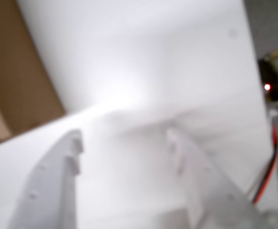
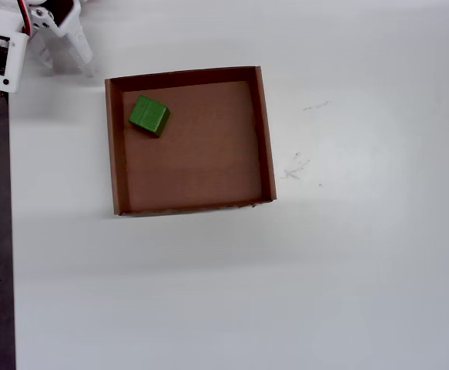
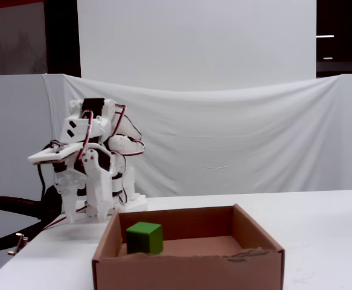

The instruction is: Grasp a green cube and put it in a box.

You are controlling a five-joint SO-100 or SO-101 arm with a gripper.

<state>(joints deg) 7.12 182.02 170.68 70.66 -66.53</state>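
The green cube [image 2: 149,116] lies inside the box [image 2: 266,131], in the corner nearest the arm in the overhead view, and nothing touches it. The fixed view shows the cube [image 3: 144,237] resting on the bottom behind the box's front wall [image 3: 188,269]. My gripper [image 2: 58,52] is folded back by the arm's base, outside the box and off its corner. It points down at the table in the fixed view [image 3: 82,212]. In the wrist view the gripper [image 1: 124,137] is open, with only blurred white table between its fingers. A brown strip of the box [image 1: 15,71] shows at the left.
The table's left edge [image 2: 10,231] borders dark floor in the overhead view. A board with a red light [image 1: 267,87] and red wires [image 1: 267,176] sits beside the arm. A white cloth backdrop [image 3: 254,139] hangs behind the table. White tabletop [image 2: 363,270] spreads around the box.
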